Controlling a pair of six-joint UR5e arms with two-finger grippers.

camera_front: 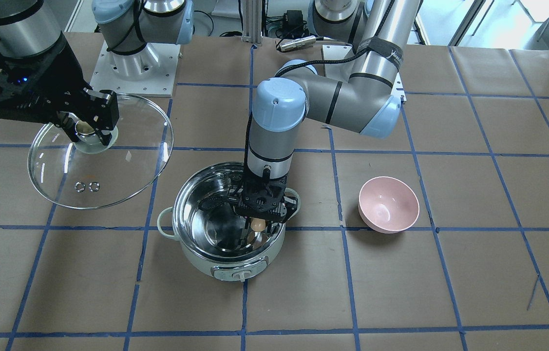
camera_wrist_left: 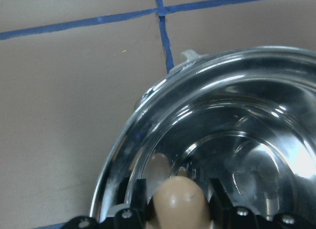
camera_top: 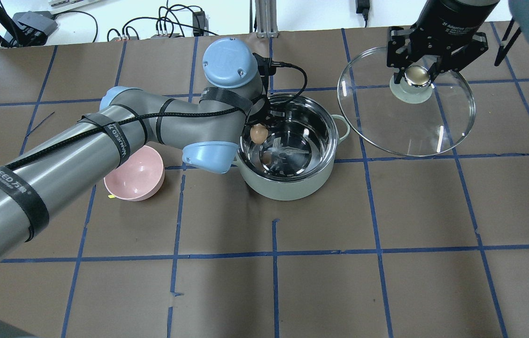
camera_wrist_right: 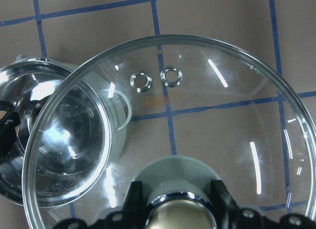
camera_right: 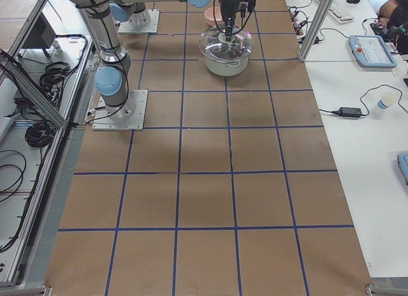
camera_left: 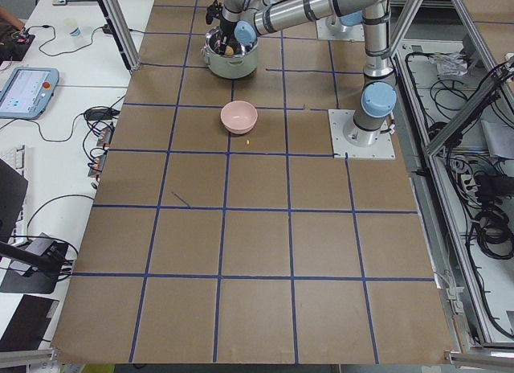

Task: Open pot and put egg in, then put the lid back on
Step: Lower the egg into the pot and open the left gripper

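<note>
Egg (camera_top: 258, 134) betw. L gripper (camera_front: 258, 227) fingers — over pot (camera_top: 283, 188).

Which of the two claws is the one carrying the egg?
The left gripper, reaching into the open pot, pinches the egg. The right gripper instead holds the glass lid, off to the pot's side.

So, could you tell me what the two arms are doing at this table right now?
The left gripper is shut on the egg and holds it in the mouth of the open pot, close to one side of the steel wall; the egg is not yet released. The right gripper is shut on the knob of the glass lid and holds it off to one side of the pot. A pink bowl sits empty on the pot's other side.
</note>
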